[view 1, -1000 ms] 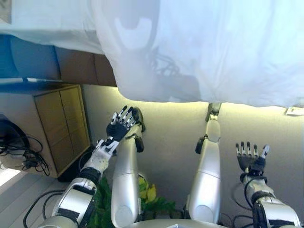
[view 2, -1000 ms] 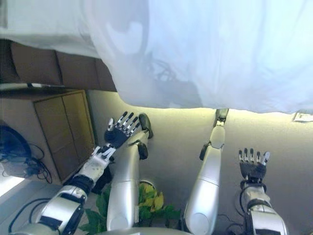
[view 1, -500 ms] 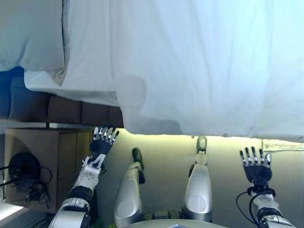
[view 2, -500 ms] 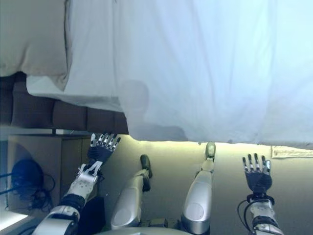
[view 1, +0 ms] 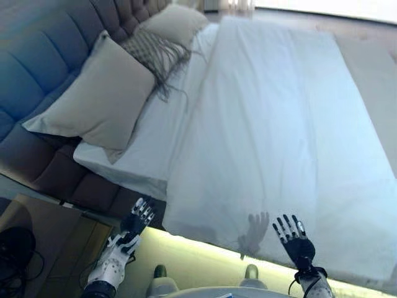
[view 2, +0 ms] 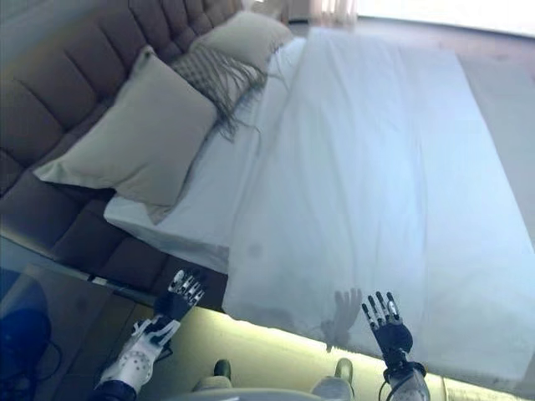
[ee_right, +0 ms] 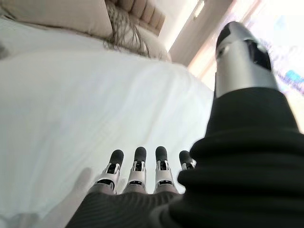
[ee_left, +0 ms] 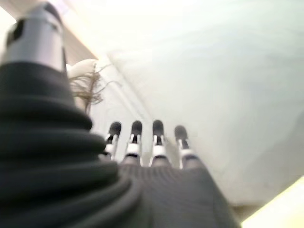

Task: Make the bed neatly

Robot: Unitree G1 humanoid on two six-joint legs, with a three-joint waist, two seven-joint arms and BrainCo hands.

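A wooden bedside cabinet stands at the lower left, just beside the head end of the bed, with panelled doors on its front. On its outer side sits a dark round object, and thin black cables trail down from it in a loose tangle. Pale floor runs along the far side of the bed, and the near strip of floor below the bed's edge glows yellowish.

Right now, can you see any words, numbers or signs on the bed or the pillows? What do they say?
None: no words, numbers or signs can be read anywhere. The white duvet, the beige pillows and the padded headboard are all plain, with no print showing.
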